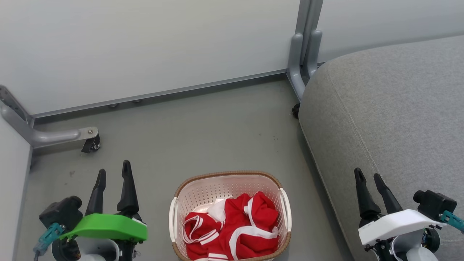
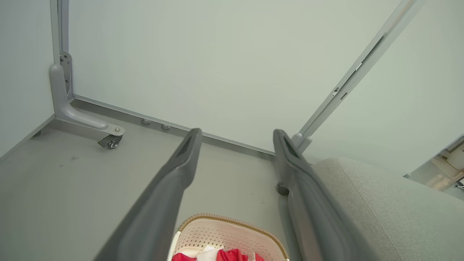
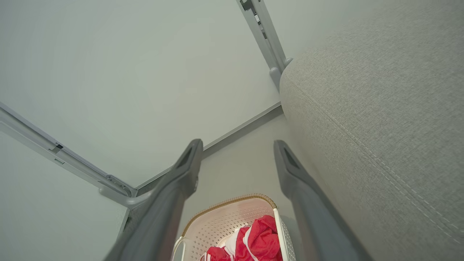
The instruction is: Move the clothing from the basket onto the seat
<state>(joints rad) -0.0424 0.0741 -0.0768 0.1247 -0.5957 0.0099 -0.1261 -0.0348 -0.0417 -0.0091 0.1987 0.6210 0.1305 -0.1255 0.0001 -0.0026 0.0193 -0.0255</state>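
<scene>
Grey floor (image 1: 203, 130) bears basket (image 1: 217, 189) of clothing (image 1: 246, 232); left tool (image 1: 114, 168) and right tool (image 1: 367, 174) apparently spread.

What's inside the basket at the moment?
Bright red clothing with white stripes lies bunched in the basket, toward its near end; the far perforated part is bare. The heap covers whatever lies beneath, so the garment count is unclear.

No text, label, brand, number or sign can be read on anything in these pictures.
</scene>
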